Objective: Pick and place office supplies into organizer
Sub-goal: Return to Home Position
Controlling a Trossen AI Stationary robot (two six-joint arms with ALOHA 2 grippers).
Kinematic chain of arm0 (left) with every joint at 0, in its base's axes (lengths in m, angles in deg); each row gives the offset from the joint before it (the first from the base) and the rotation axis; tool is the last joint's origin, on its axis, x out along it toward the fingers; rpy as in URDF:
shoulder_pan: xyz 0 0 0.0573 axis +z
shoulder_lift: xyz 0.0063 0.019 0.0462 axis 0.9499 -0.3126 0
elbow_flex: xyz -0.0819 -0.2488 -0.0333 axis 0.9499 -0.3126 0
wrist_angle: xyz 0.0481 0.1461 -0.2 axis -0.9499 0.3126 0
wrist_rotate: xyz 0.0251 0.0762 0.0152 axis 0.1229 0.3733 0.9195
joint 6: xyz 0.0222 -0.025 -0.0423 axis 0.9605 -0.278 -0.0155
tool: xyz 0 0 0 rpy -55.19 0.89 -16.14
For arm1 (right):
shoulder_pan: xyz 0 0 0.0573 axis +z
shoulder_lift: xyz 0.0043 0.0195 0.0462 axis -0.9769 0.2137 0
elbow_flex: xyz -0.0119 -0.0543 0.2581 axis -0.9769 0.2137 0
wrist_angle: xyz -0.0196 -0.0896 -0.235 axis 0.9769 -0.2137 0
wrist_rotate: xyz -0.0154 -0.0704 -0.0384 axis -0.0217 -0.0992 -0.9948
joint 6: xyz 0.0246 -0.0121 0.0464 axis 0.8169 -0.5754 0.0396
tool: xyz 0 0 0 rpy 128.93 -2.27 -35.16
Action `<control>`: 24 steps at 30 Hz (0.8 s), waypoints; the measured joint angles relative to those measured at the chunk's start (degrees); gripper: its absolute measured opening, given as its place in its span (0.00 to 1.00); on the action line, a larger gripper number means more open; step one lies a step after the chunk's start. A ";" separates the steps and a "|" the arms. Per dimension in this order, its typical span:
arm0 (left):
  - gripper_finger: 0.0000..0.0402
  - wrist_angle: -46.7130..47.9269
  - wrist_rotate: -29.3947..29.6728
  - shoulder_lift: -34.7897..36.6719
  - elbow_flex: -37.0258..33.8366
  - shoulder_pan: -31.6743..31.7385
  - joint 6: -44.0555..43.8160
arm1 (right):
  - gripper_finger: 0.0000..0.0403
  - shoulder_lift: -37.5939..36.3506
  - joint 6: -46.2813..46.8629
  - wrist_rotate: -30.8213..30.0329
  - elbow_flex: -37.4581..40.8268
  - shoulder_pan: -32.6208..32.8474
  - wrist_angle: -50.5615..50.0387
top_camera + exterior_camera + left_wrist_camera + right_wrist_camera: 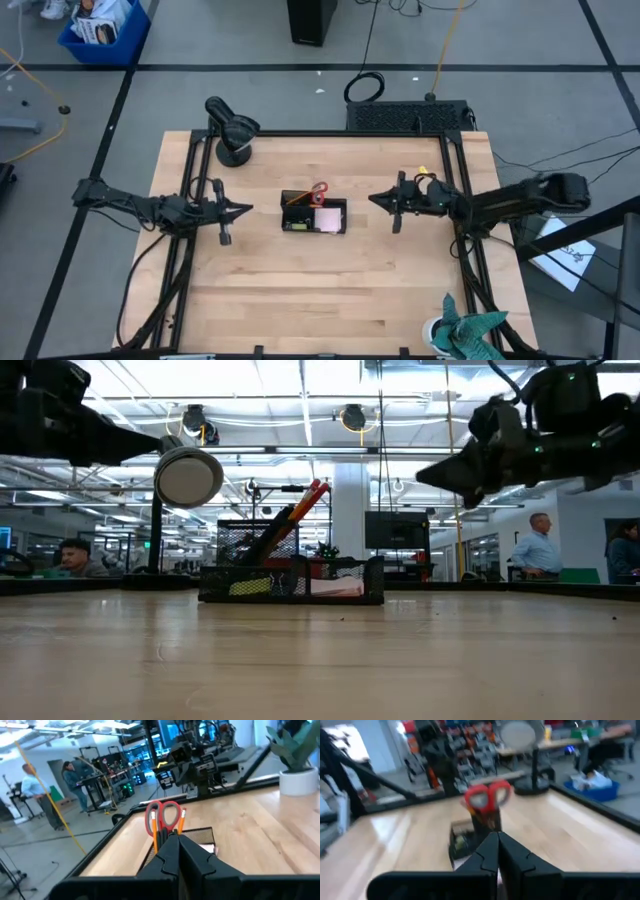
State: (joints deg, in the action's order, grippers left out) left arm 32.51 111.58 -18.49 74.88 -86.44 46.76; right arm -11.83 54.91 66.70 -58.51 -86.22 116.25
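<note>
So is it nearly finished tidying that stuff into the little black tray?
Looks about finished. The red scissors, orange pencil and pink sticky pad sit in the organizer, and no supplies show loose on the table. Nothing is in hand: the left gripper and right gripper hang shut and empty on either side of it. Left: seemingly only parking the arms.

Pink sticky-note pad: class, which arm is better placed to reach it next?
Probably right: the pad lies in the organizer's half nearer the right end effector; the left end effector would cross the scissors.
</note>
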 joint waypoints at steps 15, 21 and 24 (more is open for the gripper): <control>0.02 1.67 0.07 0.85 0.00 -0.59 1.53 | 0.00 -29.62 -3.96 -3.00 3.66 6.54 -22.87; 0.01 1.29 -1.88 0.85 0.02 -1.27 -1.38 | 0.00 -34.54 -0.40 -7.29 9.81 6.54 -18.56; 0.01 1.90 -0.65 0.83 0.02 -1.89 -2.38 | 0.00 -34.86 0.06 -8.49 9.84 6.58 -22.76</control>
State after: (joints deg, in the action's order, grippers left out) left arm 34.42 110.92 -17.66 74.90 -88.33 44.38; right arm -46.69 54.97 58.21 -48.67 -79.64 93.50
